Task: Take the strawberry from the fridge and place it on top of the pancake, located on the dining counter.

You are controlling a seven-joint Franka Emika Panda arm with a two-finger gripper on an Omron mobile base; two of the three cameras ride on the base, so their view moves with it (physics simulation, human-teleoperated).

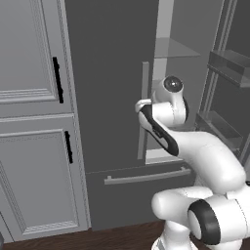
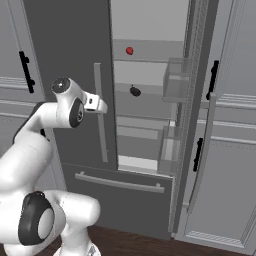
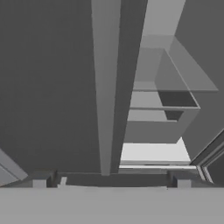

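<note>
The fridge (image 2: 65, 45) stands in front of me with its left door shut and its right door (image 2: 200, 130) swung open. On an upper shelf inside lies the tiny red strawberry (image 2: 129, 50). My gripper (image 2: 102, 106) hangs open close in front of the left door's long vertical handle (image 2: 100, 130), well below and left of the strawberry. Seen from the left base, the gripper (image 1: 141, 105) sits beside that handle (image 1: 144, 78). In the hand view the wide-set fingertips (image 3: 39, 180) frame the handle (image 3: 109, 87), with nothing between them. The pancake and the dining counter are out of view.
A small dark oblong vegetable (image 2: 135, 91) lies on the shelf below the strawberry. The open door carries clear bins (image 2: 175, 82). Below is the fridge's drawer with a horizontal bar (image 2: 120, 182). Light grey panelled cabinets (image 1: 29, 122) (image 2: 230, 150) flank the fridge.
</note>
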